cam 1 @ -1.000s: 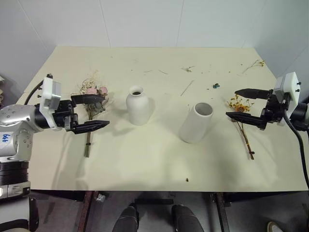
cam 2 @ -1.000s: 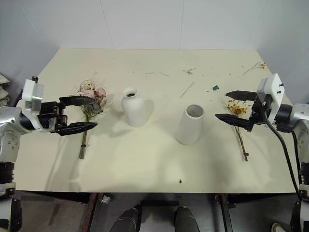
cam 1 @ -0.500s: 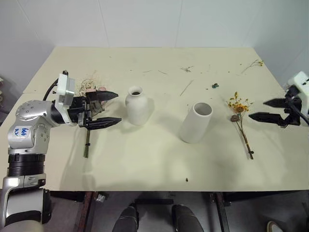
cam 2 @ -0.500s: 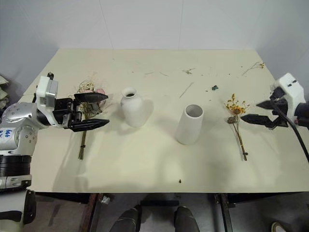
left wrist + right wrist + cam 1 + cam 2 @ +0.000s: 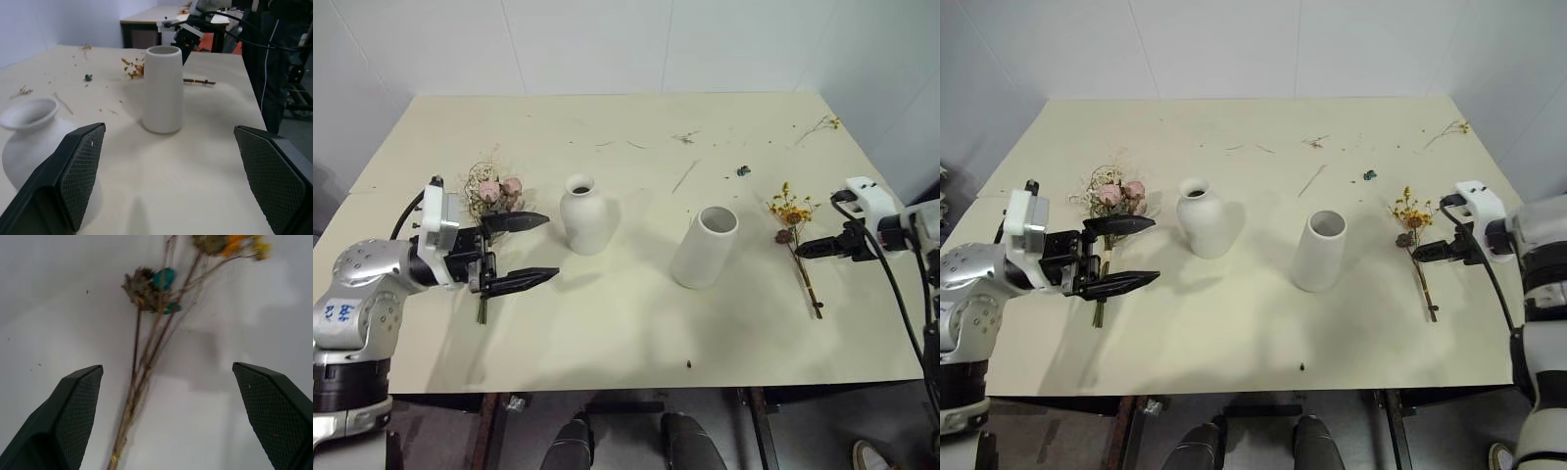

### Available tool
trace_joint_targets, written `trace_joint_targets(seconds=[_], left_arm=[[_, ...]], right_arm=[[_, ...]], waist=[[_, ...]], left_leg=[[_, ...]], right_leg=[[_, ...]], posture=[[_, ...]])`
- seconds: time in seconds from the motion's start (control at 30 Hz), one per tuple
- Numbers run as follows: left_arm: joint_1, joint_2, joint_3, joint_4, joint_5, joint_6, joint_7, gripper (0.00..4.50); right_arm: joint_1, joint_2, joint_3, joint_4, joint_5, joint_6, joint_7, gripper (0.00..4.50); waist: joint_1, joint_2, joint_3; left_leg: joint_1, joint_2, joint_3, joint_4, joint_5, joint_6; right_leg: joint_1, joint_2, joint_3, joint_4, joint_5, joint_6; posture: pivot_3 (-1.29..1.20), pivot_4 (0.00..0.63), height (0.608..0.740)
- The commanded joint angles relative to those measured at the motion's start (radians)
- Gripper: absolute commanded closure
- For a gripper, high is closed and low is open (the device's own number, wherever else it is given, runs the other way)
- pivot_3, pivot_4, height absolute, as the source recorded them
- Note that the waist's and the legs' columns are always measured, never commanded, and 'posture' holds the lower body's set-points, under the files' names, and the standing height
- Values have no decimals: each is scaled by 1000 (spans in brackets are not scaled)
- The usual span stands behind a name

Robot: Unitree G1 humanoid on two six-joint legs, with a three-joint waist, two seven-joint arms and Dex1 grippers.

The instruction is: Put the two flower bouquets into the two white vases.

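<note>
**On the table: both bouquets lying flat, both vases empty**

Near the left edge of the table [image 5: 607, 333] I see the pink rose bouquet [image 5: 493, 196] lying flat, heads toward the far edge and stems toward the near edge. My left gripper [image 5: 533, 249] hovers over its stems with the fingers wide apart, pointing toward the round vase [image 5: 584, 215]. It holds nothing.

The round vase stands upright just beside the rose bouquet, toward the middle of the table. The cylinder vase [image 5: 706, 247] stands upright further to the right, well apart from the round one. Through the left wrist camera the cylinder vase [image 5: 163, 88] stands between my left fingers and the other arm.

Close to the right edge lies the yellow flower bouquet [image 5: 797, 238], thin stems running toward the near edge. My right gripper [image 5: 815, 248] is just beside these stems, fingers apart and empty. In the right wrist camera the stems [image 5: 146, 367] lie between the two fingers, with a dark bloom [image 5: 142, 286] higher up.

Loose twig scraps [image 5: 688, 138] and one small green bit [image 5: 742, 170] are scattered toward the far edge, and more twigs [image 5: 820, 125] lie at the far right corner. A dark speck [image 5: 689, 364] sits by the near edge.
</note>
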Motion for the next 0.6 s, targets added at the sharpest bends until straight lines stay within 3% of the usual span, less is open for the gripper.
trace_joint_targets(seconds=[0.03,0.17,0.23,0.6], left_arm=[[16,23,53,-65,-41,7,26,0],[39,27,73,-99,-58,21,47,0],[39,29,73,-106,-61,26,57,0],[-43,51,3,-69,-45,15,26,0]], right_arm=[[-44,13,8,67,-49,-12,-3,20],[-51,54,29,136,-101,-57,-8,20],[-48,70,41,149,-123,-73,2,411],[-7,105,-18,112,-128,-51,49,4066]], waist=[[3,0,0],[1,0,0],[0,-1,-1],[-5,-4,-2]], left_leg=[[0,0,0,0,0,0],[0,0,2,1,0,0],[1,0,2,2,0,0],[2,1,2,2,0,0]], right_leg=[[0,0,0,0,0,0],[1,0,2,0,1,1],[1,0,2,0,1,1],[2,2,3,0,1,1]], posture=[[0,150,740],[0,150,740],[0,150,740],[0,150,740]])
